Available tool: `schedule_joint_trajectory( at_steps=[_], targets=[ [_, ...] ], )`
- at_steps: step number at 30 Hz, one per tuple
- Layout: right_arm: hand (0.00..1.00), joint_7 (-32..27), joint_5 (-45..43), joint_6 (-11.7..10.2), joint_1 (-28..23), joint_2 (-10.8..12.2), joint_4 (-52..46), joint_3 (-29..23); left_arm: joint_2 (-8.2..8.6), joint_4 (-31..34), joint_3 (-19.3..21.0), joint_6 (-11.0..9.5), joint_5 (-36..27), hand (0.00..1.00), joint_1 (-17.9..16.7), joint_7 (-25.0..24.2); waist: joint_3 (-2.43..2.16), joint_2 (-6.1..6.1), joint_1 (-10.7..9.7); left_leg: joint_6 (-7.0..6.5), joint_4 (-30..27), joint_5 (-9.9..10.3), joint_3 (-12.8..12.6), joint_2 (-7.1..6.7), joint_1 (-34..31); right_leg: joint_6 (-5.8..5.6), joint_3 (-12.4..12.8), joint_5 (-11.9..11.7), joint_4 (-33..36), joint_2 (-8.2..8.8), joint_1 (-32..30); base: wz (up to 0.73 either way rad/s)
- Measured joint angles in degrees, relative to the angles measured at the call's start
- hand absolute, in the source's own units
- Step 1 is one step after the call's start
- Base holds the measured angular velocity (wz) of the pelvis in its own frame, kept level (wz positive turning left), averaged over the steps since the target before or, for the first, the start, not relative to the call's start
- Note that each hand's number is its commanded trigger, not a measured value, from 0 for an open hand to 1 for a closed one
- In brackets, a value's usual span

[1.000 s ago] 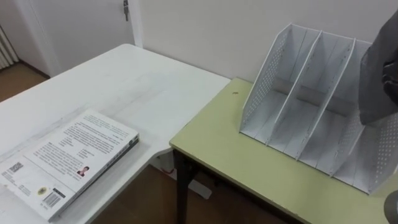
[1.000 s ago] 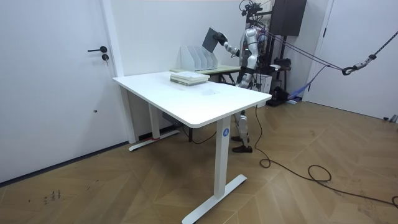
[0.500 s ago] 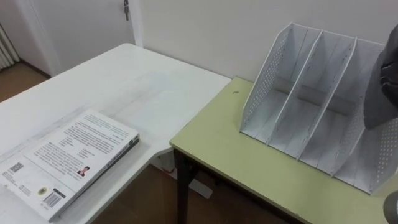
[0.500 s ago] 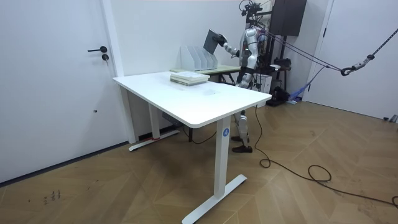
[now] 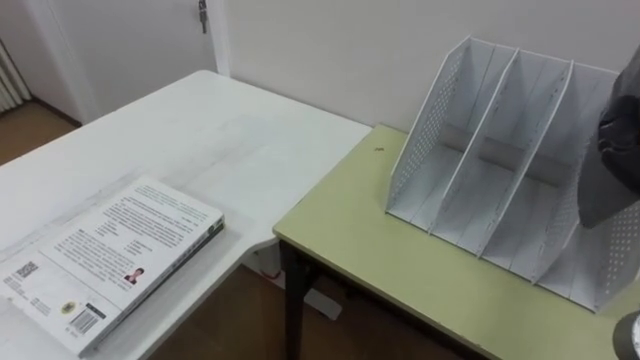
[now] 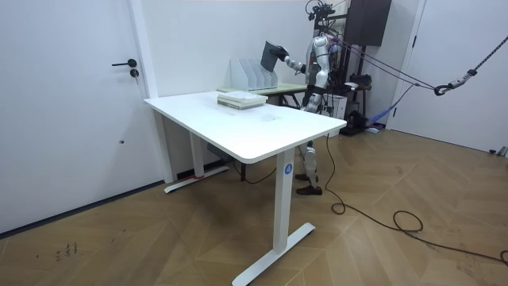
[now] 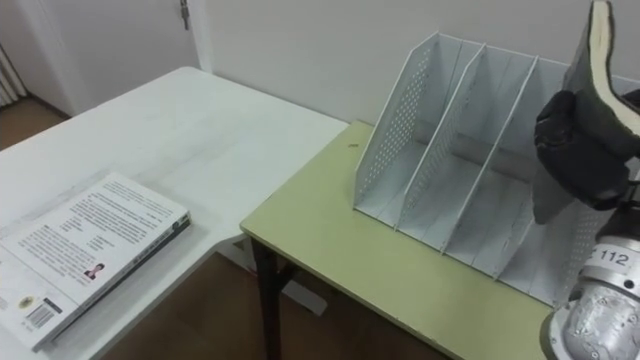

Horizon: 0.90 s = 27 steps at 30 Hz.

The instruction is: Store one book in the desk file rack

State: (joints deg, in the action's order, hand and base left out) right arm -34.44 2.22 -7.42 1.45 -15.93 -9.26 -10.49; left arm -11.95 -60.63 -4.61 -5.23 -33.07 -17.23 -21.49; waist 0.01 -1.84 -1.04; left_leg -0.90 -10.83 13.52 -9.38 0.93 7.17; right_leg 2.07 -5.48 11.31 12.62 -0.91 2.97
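Observation:
A grey book [image 7: 600, 55] with a pale page edge is held upright above the right end of the white file rack [image 7: 450, 150]. My right hand [image 7: 585, 140], in a dark glove, is shut round its lower part. The rack has four slanted perforated compartments, all empty, and stands on a green desk [image 5: 380, 250]. In the room view I stand at the far side of that desk, with the book [image 6: 272, 54] raised over the rack [image 6: 252, 73].
A second book with a white printed cover [image 5: 110, 255] lies on the white table [image 5: 200, 130] to the left, which butts against the green desk. A wall runs close behind the rack. A door [image 6: 71, 103] is in the room view's left.
The held book has come lower and stands more upright over the rack's right end. The rack and the white book have not moved.

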Motion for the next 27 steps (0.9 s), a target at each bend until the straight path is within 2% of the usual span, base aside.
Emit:
schedule_joint_trajectory(
  at_steps=[5, 8, 10, 16, 19, 22, 27],
  targets=[
    [1.0, -0.1, 0.2, 0.1, 1.2, -0.1, 1.7, -0.1, 0.04, 0.1, 0.0, 0.9, 0.0, 0.0, 0.1, 1.1, -0.01, 0.0, 0.1, 0.0, 0.0, 0.0, 0.1, -0.01, -0.1, -0.01, -0.3, 0.0, -0.1, 0.06, 0.1, 0.01],
    [1.0, 0.2, 2.7, 1.4, 2.3, -0.1, 2.3, -0.1, 0.02, 0.0, 0.0, 1.3, 0.0, 0.0, 0.2, 1.2, -0.01, 0.01, 0.1, 0.0, 0.0, 0.0, 0.2, -0.01, -0.2, -0.01, -0.6, 0.0, 0.0, 0.1, 0.1, 0.03],
    [1.0, 0.6, 3.7, 1.4, 3.8, -0.2, 4.4, -0.1, 0.0, 0.0, 0.0, 1.3, -0.1, 0.0, 0.2, 1.2, 0.0, -0.01, 0.0, 0.0, 0.0, 0.0, 0.2, -0.01, -0.3, -0.01, -0.6, 0.0, 0.1, 0.1, 0.1, 0.0],
    [1.0, 0.9, 9.5, 2.3, 7.3, -2.1, 10.3, -0.1, -0.06, 0.1, 0.0, 1.5, -0.1, 0.0, 0.2, 1.3, 0.09, -0.17, 0.0, -0.01, 0.0, 0.0, 0.6, -0.06, -0.5, -0.01, -0.8, 0.0, -0.1, 0.15, 0.1, 0.01],
    [1.0, 0.9, 9.7, 3.6, 8.1, -2.6, 11.5, -0.1, -0.21, 0.1, 0.0, 2.1, -0.1, 0.0, 0.6, 1.3, 0.25, -0.4, 0.1, -0.01, 0.1, 0.0, 0.6, -0.06, -0.5, -0.01, -0.8, 0.0, -0.1, 0.14, 0.0, 0.0],
    [1.0, 0.9, 11.1, 3.9, 8.4, -2.7, 12.4, -0.1, -0.34, 0.2, 0.0, 2.8, -0.1, 0.0, 0.9, 1.4, 0.42, -0.61, 0.1, -0.01, 0.1, 0.0, 0.6, -0.07, -0.6, -0.01, -0.8, 0.0, -0.1, 0.14, 0.0, 0.0],
    [1.0, 0.4, 11.2, 5.9, 11.6, -2.8, 16.1, -0.1, -0.42, 0.2, 0.0, 3.6, -0.1, 0.0, 1.2, 2.2, 0.4, -0.59, -0.1, -0.01, 0.0, 0.0, 0.6, -0.12, -0.7, -0.02, -0.9, 0.0, -0.1, 0.2, 0.0, 0.0]
  ],
)
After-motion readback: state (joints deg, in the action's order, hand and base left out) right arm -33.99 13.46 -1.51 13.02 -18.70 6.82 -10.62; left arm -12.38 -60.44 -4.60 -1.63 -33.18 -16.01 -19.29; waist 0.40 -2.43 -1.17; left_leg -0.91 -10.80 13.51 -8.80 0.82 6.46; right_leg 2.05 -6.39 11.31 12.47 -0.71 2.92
